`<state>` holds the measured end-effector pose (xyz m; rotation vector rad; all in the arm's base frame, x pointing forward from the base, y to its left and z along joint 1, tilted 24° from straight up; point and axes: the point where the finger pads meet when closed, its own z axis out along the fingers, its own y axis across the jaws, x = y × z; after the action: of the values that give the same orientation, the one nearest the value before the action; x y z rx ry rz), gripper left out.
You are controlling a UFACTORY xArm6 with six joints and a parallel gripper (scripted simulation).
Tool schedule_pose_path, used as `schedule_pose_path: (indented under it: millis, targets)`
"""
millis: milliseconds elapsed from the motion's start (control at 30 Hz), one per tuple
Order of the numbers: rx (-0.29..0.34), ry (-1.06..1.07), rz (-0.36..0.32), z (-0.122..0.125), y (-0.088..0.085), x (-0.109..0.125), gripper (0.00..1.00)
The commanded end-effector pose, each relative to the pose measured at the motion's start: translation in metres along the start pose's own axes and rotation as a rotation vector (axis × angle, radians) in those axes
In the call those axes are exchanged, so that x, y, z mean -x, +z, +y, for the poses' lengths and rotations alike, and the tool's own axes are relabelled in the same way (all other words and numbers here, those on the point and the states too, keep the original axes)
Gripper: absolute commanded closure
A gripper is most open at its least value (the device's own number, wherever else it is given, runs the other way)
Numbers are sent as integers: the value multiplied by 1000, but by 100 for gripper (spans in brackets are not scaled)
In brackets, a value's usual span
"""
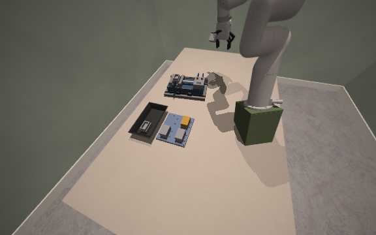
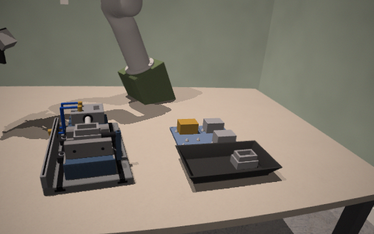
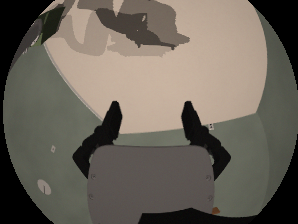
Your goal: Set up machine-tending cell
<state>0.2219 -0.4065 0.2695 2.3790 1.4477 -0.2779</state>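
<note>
High above the table, wide empty jaws hang well apart from the vise (image 1: 187, 86).

Below my tool spreads a beige table (image 1: 181, 183) on dark legs (image 2: 352, 216), streaked with soft shadows. Behind my tool and to either side rise plain grey-green walls (image 1: 61, 49). Grey mottled floor (image 1: 331, 156) meets them at a pale skirting board (image 1: 309, 80).

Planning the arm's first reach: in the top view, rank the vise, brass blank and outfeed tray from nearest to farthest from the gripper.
1. Vise, well to one side of the open gripper.
2. Brass blank, on the infeed plate's near corner.
3. Outfeed tray, beyond the plate, holding a finished part.
</note>
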Motion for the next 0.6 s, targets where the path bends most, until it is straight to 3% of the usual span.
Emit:
schedule_pose_path:
  millis: [0,433,500,567]
  targets:
    - [6,-29,12,21,2,-37,0]
    - [11,-91,36,45,5,-111,0]
    - [11,-91,36,45,5,-111,0]
    - [13,-110,41,50,5,-134,0]
